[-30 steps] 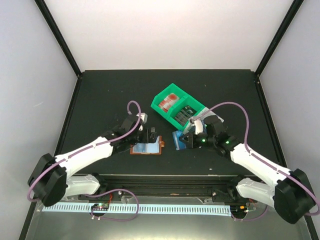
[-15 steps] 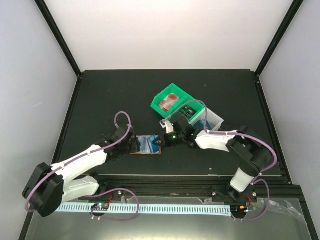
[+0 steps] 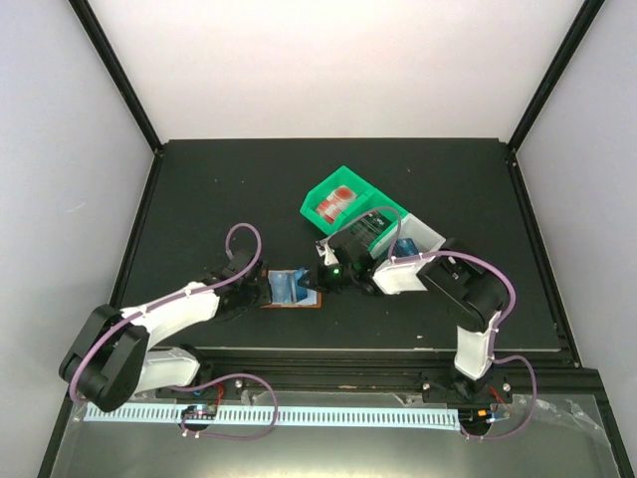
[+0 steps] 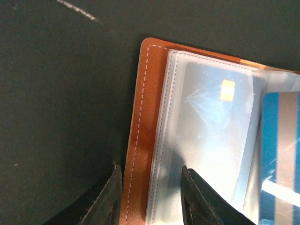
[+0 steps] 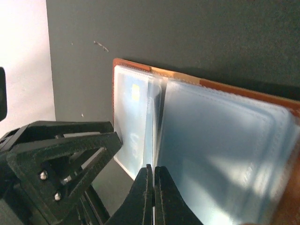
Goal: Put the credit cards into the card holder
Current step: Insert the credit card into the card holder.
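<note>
Open stitched-leather card holder (image 3: 292, 289) lies by the near edge of the desk (image 3: 199, 199), glossy sleeves (image 4: 211, 140) up; left gripper (image 4: 151, 187) spread astride its cover edge, right gripper (image 5: 153, 176) pinching a thin blue credit card (image 4: 281, 154).

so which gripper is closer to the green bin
Right. The right gripper, holding a credit card, sits near the green bin; the left gripper is farther, across the card holder.
</note>
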Robot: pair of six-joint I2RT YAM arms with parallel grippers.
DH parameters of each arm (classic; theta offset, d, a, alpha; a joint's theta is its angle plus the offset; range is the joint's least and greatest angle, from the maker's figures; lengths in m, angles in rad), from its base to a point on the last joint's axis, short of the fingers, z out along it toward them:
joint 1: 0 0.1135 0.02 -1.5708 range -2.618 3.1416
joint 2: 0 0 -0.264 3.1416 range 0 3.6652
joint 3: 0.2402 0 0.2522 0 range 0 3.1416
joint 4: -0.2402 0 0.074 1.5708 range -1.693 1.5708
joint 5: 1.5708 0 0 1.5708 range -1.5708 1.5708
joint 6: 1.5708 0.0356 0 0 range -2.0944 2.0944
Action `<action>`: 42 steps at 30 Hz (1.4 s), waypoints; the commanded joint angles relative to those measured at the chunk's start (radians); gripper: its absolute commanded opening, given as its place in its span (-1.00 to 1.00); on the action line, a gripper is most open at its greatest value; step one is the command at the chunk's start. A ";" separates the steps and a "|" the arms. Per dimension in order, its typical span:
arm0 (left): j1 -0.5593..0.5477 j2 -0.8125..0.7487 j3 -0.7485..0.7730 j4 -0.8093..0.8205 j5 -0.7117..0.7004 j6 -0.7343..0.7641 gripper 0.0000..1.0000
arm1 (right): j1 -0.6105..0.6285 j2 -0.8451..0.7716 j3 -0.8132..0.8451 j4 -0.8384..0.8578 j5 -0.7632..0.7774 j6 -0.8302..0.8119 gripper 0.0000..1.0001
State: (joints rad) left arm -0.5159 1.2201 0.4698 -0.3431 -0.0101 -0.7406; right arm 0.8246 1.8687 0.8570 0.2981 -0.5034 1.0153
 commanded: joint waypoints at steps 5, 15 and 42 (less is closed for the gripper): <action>0.008 0.033 -0.018 0.029 0.006 -0.013 -0.40 | 0.007 0.049 0.057 0.049 0.070 0.071 -0.98; 0.009 0.030 -0.024 0.025 0.035 -0.017 -0.47 | 0.021 0.105 0.077 0.050 0.098 0.085 -0.98; 0.008 0.043 -0.017 0.023 0.026 -0.040 -0.38 | 0.047 0.104 -0.023 0.077 0.155 0.156 -0.98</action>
State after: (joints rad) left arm -0.5098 1.2385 0.4625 -0.2935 0.0326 -0.7601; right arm 0.8600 1.9770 0.8688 0.4805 -0.3985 1.1610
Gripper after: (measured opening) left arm 0.312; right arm 0.018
